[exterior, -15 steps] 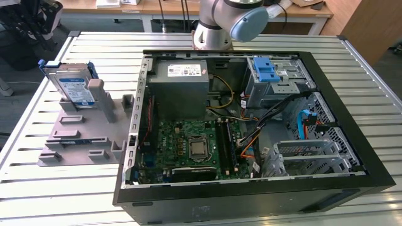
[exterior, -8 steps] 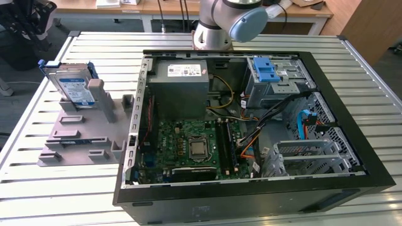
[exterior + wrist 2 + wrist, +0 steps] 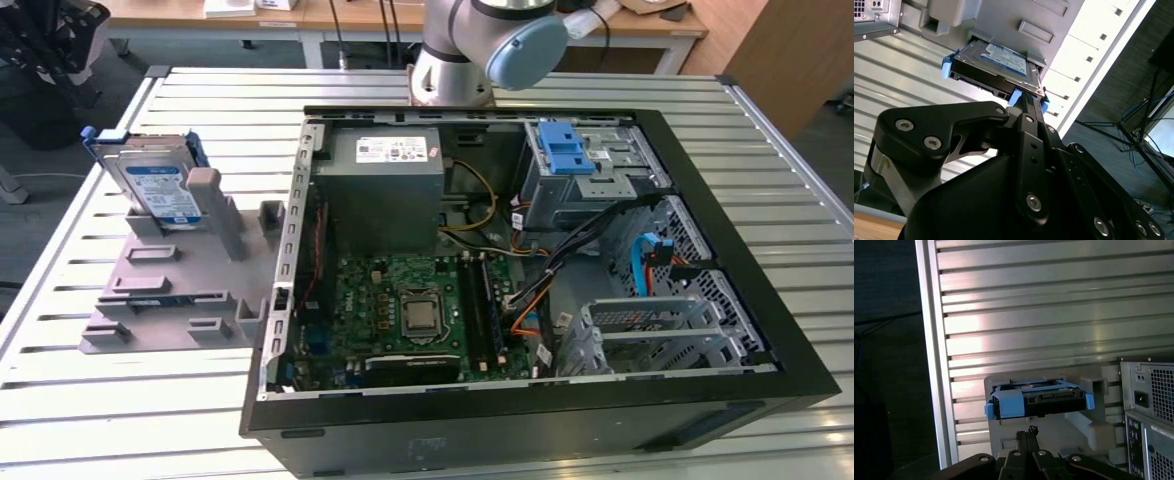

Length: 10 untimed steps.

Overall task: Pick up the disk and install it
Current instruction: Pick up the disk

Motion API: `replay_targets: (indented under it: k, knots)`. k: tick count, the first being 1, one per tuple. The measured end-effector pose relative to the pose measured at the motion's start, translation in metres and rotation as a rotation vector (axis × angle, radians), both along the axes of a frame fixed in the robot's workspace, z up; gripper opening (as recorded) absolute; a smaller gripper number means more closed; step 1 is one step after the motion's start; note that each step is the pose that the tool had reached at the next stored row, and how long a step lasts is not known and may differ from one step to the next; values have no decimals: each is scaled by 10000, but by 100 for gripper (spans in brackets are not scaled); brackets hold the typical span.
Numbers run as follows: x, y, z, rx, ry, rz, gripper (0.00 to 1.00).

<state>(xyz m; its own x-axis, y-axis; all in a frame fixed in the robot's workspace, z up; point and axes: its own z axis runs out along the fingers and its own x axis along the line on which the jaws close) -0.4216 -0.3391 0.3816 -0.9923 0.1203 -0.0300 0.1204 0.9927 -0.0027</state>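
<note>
The disk (image 3: 154,185) is a silver drive with a blue-and-white label in a blue carrier bracket. It stands on edge in a grey holder (image 3: 174,270) on the slatted table, at the exterior view's left of the open computer case (image 3: 534,260). Both wrist views show the disk (image 3: 999,62) (image 3: 1039,400) just ahead of my gripper (image 3: 1021,97) (image 3: 1029,432). The black fingers are pressed together with nothing between them. Their tips point at the carrier's blue edge, a short gap away.
Inside the case are a grey power-supply box (image 3: 387,160), a green motherboard (image 3: 414,300) and a metal drive cage with a light-blue latch (image 3: 563,150). The arm's base (image 3: 467,50) stands behind the case. The table edge (image 3: 934,365) runs close to the holder.
</note>
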Motion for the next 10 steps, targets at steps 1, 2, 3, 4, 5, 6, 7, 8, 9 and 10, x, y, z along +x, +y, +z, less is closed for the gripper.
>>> replay_targets:
  k: [1, 2, 3, 4, 5, 6, 7, 8, 9, 10]
  knots:
    - [0, 0, 0, 0, -1, 0, 11]
    - [-1, 0, 0, 0, -1, 0, 11]
    - [-1, 0, 0, 0, 0, 0, 11]
    - [-1, 0, 0, 0, -1, 0, 11]
    - [-2, 0, 0, 0, -1, 0, 11]
    - [-2, 0, 0, 0, 0, 0, 11]
    - [-2, 0, 0, 0, 0, 0, 11]
    - [-2, 0, 0, 0, -1, 0, 11]
    - [-3, 0, 0, 0, 0, 0, 11]
    - [-3, 0, 0, 0, 0, 2, 11]
